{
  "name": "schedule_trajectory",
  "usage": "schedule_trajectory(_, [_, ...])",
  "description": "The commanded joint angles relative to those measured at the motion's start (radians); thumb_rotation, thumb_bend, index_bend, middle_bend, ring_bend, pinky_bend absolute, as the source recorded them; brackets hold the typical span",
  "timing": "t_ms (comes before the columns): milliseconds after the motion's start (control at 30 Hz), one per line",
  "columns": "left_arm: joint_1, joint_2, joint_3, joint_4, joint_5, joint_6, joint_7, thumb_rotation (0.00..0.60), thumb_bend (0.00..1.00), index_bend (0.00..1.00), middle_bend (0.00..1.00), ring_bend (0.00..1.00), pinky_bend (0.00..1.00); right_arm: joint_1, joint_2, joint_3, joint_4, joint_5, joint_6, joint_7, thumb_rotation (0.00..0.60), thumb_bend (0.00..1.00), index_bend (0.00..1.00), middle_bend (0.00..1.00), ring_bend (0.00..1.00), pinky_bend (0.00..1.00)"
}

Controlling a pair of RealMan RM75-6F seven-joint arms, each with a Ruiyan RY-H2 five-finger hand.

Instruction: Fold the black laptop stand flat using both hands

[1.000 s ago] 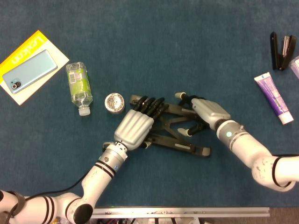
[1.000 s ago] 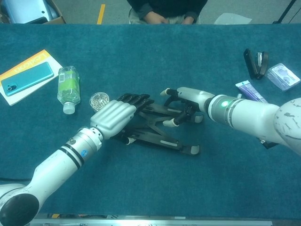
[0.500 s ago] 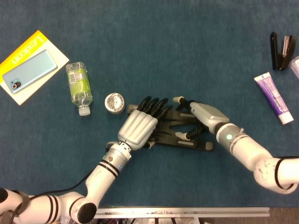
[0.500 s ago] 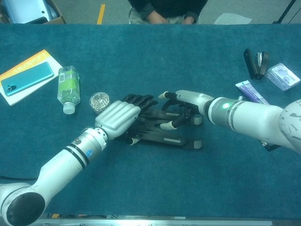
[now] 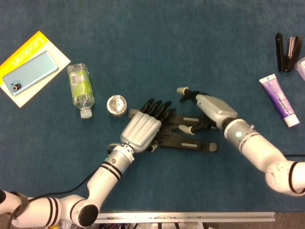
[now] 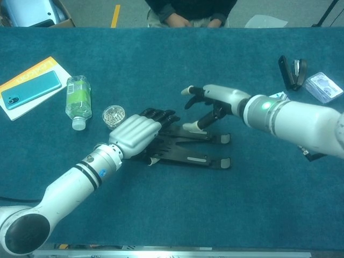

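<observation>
On the surface my left robot hand presses flat on the nearly folded laptop stand; my right robot hand, fingers spread, hovers above. Next I should check it lies flat.

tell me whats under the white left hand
The left hand rests on the left end of the black folding laptop stand, lying low on the blue tabletop. That end is covered.

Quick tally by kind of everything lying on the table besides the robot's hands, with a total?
Laptop stand: 1
Plastic bottle: 1
Phone: 1
Yellow booklet: 1
Small round tin: 1
Stapler: 1
Tube: 1
Clear packet: 1
Total: 8
</observation>
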Motion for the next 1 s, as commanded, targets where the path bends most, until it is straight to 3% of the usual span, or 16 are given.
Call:
schedule_trajectory(33, [-0.009,0.016,-0.003,-0.032,-0.038,-0.002,0.051,0.6,0.32,0.0,0.0,0.0,0.0,-0.013,0.031,0.018,-0.02,-0.02,0.002,0.022,0.49,0.24,0.0,0.2,0.0,0.03])
schedule_trajectory(467, [-0.061,0.068,-0.004,-0.091,-0.116,-0.007,0.199,0.6,0.32,0.0,0.0,0.0,0.0,-0.069,0.141,0.03,-0.071,-0.112,-0.025,0.099,0.479,0.24,0.0,0.2,0.0,0.03])
schedule_trajectory(1000, [-0.158,0.188,0.01,-0.26,-0.323,0.056,0.497,0.6,0.31,0.0,0.0,0.0,0.0,-0.113,0.206,0.035,-0.079,-0.197,-0.074,0.181,0.48,0.24,0.0,0.2,0.0,0.03])
